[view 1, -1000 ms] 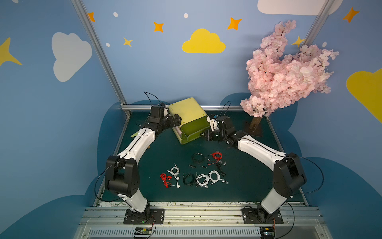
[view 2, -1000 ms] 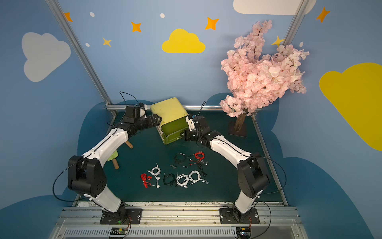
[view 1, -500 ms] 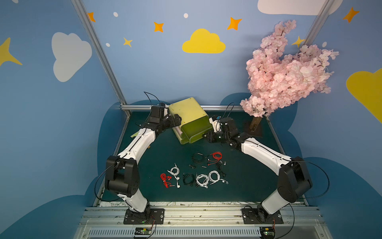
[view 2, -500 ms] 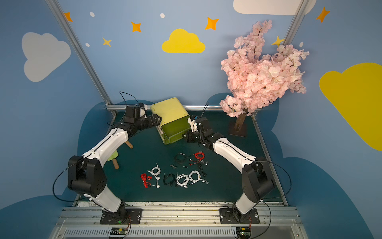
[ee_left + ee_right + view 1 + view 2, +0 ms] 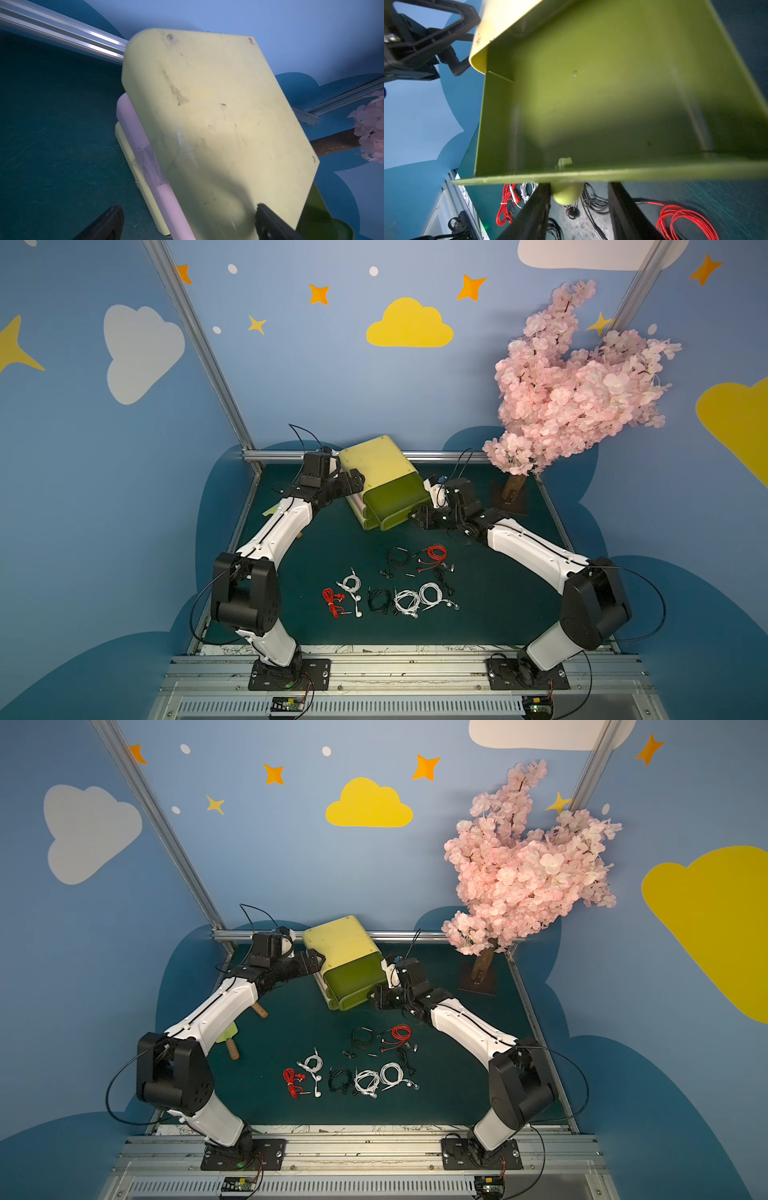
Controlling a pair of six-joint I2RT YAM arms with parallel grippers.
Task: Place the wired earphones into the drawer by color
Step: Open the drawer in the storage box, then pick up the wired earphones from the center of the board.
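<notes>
Several coiled wired earphones lie on the green mat: a red one (image 5: 331, 601), white ones (image 5: 351, 585) (image 5: 406, 600) (image 5: 431, 594), black ones (image 5: 379, 599) (image 5: 397, 558), and a second red one (image 5: 434, 553). The yellow cabinet (image 5: 374, 460) stands at the back with its olive top drawer (image 5: 395, 497) pulled out and nothing in it (image 5: 602, 93). My right gripper (image 5: 579, 207) is open at the drawer's round knob (image 5: 566, 194); one finger touches the knob, the other stands clear. My left gripper (image 5: 187, 226) is open, at the cabinet's (image 5: 207, 104) left side, toward its front.
A pink blossom tree (image 5: 573, 398) stands on a dark base (image 5: 509, 497) at the back right. Wooden-handled tools (image 5: 232, 1044) lie under my left arm. An aluminium rail (image 5: 282, 455) runs along the back edge. Both arms flank the cabinet.
My right gripper's jaws have parted from the drawer's knob, and the right arm's elbow has shifted toward the front. The left arm has not moved.
</notes>
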